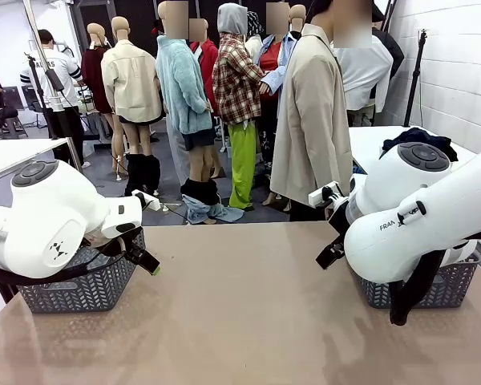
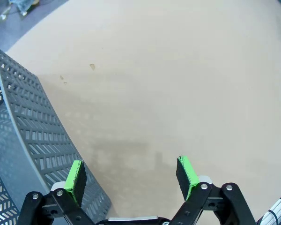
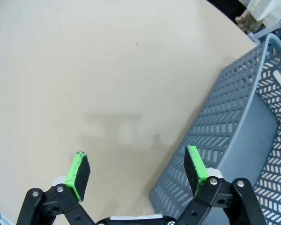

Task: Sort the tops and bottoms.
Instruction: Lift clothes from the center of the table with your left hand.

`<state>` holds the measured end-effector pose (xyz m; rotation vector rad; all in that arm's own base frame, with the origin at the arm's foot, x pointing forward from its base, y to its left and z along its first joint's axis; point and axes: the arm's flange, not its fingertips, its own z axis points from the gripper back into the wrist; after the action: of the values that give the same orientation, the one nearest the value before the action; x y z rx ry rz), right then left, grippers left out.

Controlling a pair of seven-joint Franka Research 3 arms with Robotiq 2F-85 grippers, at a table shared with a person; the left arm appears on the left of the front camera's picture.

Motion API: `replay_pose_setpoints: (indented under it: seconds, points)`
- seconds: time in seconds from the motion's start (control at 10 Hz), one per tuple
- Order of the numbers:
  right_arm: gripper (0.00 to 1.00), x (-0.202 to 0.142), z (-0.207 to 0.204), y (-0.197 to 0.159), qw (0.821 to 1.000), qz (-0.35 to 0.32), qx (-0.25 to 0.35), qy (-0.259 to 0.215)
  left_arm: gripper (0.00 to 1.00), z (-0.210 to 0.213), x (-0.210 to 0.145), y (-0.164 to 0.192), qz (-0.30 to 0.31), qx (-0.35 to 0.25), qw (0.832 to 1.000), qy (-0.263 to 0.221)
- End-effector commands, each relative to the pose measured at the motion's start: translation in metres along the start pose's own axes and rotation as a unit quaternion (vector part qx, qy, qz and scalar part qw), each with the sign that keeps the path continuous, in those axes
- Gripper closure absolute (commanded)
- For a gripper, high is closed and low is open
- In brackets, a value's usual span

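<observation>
On the brown table [image 1: 240,321] two grey lattice baskets stand well apart, the left basket [image 1: 80,293] at the left edge and the right basket [image 1: 453,285] at the right edge. Over the bare tabletop just beside the left basket hangs the left gripper [image 2: 131,176], released, its green pads [image 2: 76,180] spread wide with nothing between them. The right gripper [image 3: 138,171] hovers at the rim of the right basket, likewise spread and holding nothing. Beyond the far edge stands a person in a beige coat [image 1: 311,120]. Behind the right arm, a dark heap of cloth [image 1: 421,138] lies on a white side table [image 1: 369,144]; whether it is a top or a bottom I cannot tell.
</observation>
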<state>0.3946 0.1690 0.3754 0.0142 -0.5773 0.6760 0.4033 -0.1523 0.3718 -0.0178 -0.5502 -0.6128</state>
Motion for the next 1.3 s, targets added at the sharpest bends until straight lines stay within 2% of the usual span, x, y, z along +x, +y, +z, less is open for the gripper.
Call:
replay_pose_setpoints:
  seconds: [0.0,0.2,0.4,0.6,0.8,0.9,1.0,1.2]
  points:
    - [0.00,0.014,0.017,-0.001,0.999,0.018,-0.024,-0.035,0.00,0.019,0.014,0.003,-0.006,0.023,1.000,-0.017]
    - [0.00,0.040,0.049,-0.017,0.990,0.026,-0.108,-0.091,0.00,0.079,0.052,0.006,-0.065,0.076,0.992,-0.079]
    - [0.00,0.052,0.092,-0.059,0.978,0.001,-0.168,-0.127,0.00,0.133,0.067,0.027,-0.071,0.140,0.984,-0.082]
    - [0.00,0.029,0.127,-0.132,0.958,-0.065,-0.248,-0.125,0.00,0.203,0.034,0.076,-0.007,0.188,0.979,-0.083]
    - [0.00,-0.008,0.156,-0.197,0.937,-0.144,-0.294,-0.124,0.00,0.242,-0.025,0.124,0.077,0.229,0.968,-0.070]
    - [0.00,-0.031,0.164,-0.219,0.927,-0.179,-0.306,-0.124,0.00,0.256,-0.056,0.143,0.111,0.222,0.965,-0.087]
    - [0.00,-0.057,0.167,-0.238,0.922,-0.221,-0.293,-0.126,0.00,0.269,-0.088,0.162,0.139,0.208,0.963,-0.100]
    - [0.00,-0.086,0.167,-0.257,0.911,-0.260,-0.300,-0.108,0.00,0.273,-0.120,0.181,0.172,0.197,0.960,-0.099]
